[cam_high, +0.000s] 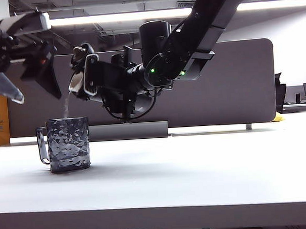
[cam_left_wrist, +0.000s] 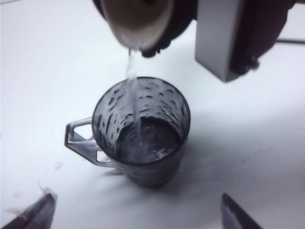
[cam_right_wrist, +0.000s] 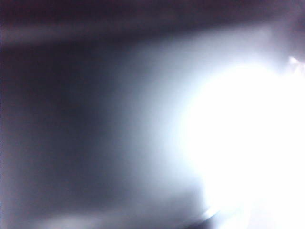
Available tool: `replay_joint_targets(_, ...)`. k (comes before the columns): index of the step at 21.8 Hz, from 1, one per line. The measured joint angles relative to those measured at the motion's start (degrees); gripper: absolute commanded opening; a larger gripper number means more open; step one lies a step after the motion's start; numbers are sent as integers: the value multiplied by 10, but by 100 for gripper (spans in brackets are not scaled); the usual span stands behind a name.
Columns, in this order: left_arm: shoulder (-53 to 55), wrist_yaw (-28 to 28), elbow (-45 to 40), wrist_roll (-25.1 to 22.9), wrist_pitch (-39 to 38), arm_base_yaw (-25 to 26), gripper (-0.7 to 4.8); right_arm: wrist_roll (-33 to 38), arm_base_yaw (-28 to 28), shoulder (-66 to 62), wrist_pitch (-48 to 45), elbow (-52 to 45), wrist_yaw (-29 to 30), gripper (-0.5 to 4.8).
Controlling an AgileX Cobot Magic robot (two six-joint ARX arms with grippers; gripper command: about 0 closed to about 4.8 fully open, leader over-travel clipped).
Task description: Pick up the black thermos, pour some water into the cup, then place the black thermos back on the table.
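In the exterior view the right gripper (cam_high: 96,76), reaching across to the upper left of centre, was clamped around the black thermos (cam_high: 109,75), which lay tipped nearly level, its pale spout (cam_left_wrist: 138,21) above the cup (cam_high: 68,144). A thin stream of water (cam_left_wrist: 133,95) fell into the cup, which stood on the table (cam_high: 198,169) at lower left. The left gripper (cam_high: 12,61) hung wide open and empty at upper left, above the cup. The right wrist view was blurred glare.
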State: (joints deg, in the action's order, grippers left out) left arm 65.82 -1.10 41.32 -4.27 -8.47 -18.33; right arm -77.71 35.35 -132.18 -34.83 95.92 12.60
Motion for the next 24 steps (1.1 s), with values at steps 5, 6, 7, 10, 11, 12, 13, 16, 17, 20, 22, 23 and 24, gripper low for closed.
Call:
replay_joint_targets(5, -74, 45, 3, -1, 1, 0, 479, 318, 1, 5, 1, -2, -42, 157)
replay_joint_targets(6, -91, 73, 3, 0, -4, 0, 479, 406, 2, 16, 12, -3, -66, 157)
replay_joint_targets(7, -113, 101, 3, 0, -17, 0, 479, 483, 1, 42, 40, -6, -76, 157)
replay_joint_targets(10, -161, 133, 4, 0, -19, 0, 479, 594, -1, 136, 96, -2, -81, 157)
replay_joint_targets(11, -171, 152, 4, 0, -12, 0, 479, 618, -4, 165, 125, -1, -79, 157)
replay_joint_targets(12, -175, 174, 4, 0, -2, 0, 479, 639, -7, 190, 135, -18, -79, 157)
replay_joint_targets(13, -174, 218, 3, 1, 12, 0, 479, 676, -17, 228, 132, -82, -79, 157)
replay_joint_targets(16, -174, 254, 3, 1, 40, 0, 479, 710, -30, 348, 81, -306, -110, 157)
replay_joint_targets(17, -173, 254, 4, 1, 52, 0, 479, 720, -38, 390, 49, -367, -117, 157)
replay_joint_targets(20, -140, 285, 4, 2, 103, -22, 479, 746, -90, 489, -42, -525, -141, 157)
replay_joint_targets(22, -73, 287, 4, 2, 150, -88, 479, 771, -134, 494, -116, -593, -141, 157)
replay_joint_targets(23, -24, 283, 3, 2, 205, -131, 479, 774, -157, 480, -160, -615, -141, 156)
replay_joint_targets(24, 20, 271, 6, 2, 274, -167, 479, 774, -170, 469, -167, -615, -142, 156)
